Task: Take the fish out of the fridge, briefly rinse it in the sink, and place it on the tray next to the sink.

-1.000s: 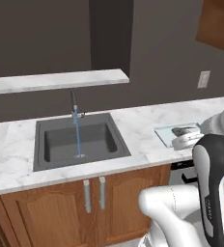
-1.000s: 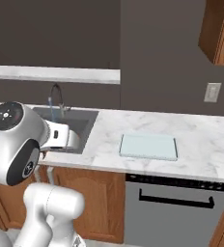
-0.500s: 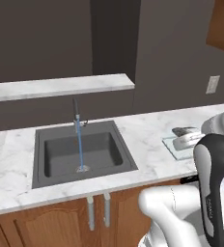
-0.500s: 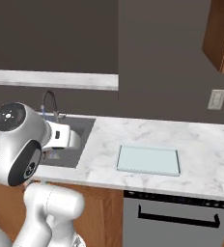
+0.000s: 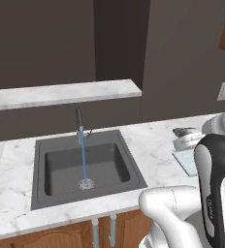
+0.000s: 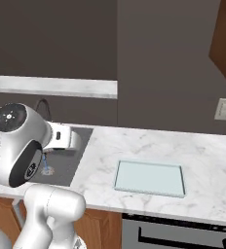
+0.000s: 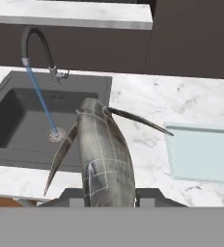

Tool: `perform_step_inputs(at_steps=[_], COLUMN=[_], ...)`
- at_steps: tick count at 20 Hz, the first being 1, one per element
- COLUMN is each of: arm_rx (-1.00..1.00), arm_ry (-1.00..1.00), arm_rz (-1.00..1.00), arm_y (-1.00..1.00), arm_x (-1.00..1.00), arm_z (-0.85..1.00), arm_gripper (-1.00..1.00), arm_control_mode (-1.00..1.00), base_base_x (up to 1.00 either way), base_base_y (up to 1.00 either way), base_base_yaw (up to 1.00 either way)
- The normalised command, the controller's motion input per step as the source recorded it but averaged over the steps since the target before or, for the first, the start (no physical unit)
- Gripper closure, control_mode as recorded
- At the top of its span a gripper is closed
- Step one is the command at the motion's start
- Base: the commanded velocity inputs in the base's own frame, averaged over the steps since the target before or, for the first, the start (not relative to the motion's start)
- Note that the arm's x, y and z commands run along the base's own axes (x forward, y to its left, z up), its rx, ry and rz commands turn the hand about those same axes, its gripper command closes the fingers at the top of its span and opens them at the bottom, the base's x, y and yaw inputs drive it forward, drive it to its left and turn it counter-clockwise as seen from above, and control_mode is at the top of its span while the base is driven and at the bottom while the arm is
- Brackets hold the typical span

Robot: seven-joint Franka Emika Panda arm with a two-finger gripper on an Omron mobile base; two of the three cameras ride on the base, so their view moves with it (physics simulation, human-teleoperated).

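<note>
In the hand view the fish (image 7: 104, 154), dark grey with thin fins, stands up between my fingertips, and my gripper (image 7: 111, 195) is shut on it. It hangs above the marble counter between the sink (image 7: 17, 120) and the tray (image 7: 205, 154). A thin blue stream of water runs from the faucet (image 7: 36, 43) to the sink's drain. In the left base view my gripper (image 5: 186, 135) hovers short of the tray (image 5: 184, 162), right of the sink (image 5: 61, 164). The pale tray (image 6: 150, 177) lies bare on the counter. The fridge is out of view.
A raised marble ledge (image 5: 61, 94) runs behind the sink, under a dark wall. A wall outlet (image 6: 225, 109) sits above the counter at the right. Wooden cabinets (image 5: 51, 237) and a dishwasher front (image 6: 183, 233) lie below the counter's front edge.
Both base views have shifted and the counter looks closer, so the base has driven. The gripper still holds the fish near the tray, and the water keeps running.
</note>
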Motion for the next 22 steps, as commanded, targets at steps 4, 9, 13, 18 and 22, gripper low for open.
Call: perform_step_inputs(at_steps=[4,9,13,18,22], arm_rx=[0.0,0.03,0.01,0.05,0.08], arm_ry=[0.16,0.38,0.35,0.04,-0.1], arm_rz=[0.04,0.19,0.34,0.34,0.29], arm_y=[0.0,0.0,0.06,0.12,0.39], arm_x=[0.67,0.96,0.62,0.3,0.61], arm_z=[-0.09,-0.28,-0.57,-0.73,-0.55], arm_gripper=[1.0,1.0,1.0,1.0,1.0], arm_control_mode=[-1.0,-1.0,-1.0,-1.0,-1.0], base_base_x=[0.0,0.0,0.0,0.0,0.0], base_base_y=[0.0,0.0,0.0,0.0,0.0], base_base_yaw=[0.0,0.0,0.0,0.0,0.0])
